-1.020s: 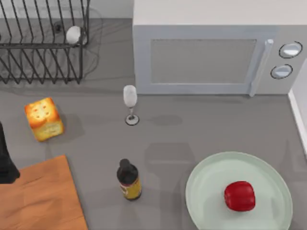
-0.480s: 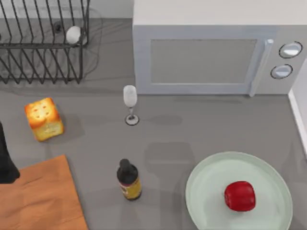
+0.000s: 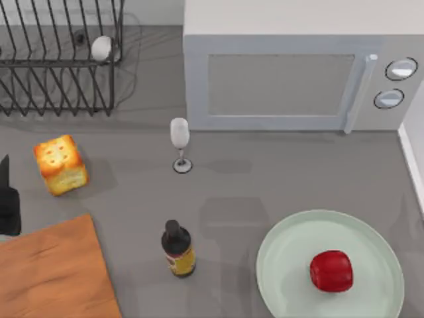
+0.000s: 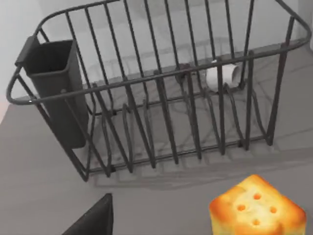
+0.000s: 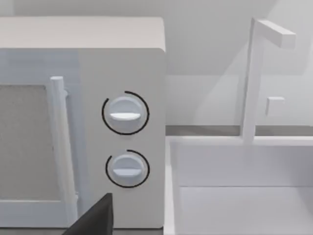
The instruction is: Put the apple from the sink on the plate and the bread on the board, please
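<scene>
The left gripper (image 3: 9, 202), at the top view's left edge, is creeping up toward the bread (image 3: 61, 165); its claw state I cannot tell. The apple (image 3: 331, 270) is already sitting on the plate (image 3: 285, 265), so the bread-to-board (image 3: 53, 271) half is beginning, I judge.

We see the bread (image 4: 257, 208) on the grey worktop (image 4: 39, 171), near a black wire dish rack (image 4: 161, 93) holding a white cup (image 4: 220, 76).

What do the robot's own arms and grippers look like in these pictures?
Little of them shows. The left gripper appears at the top view's left edge as a matte black, blocky piece narrowing to a thin tip. In each wrist view, a plain dark grey wedge-shaped finger pokes in. No cables, markings or labels can be seen.
</scene>
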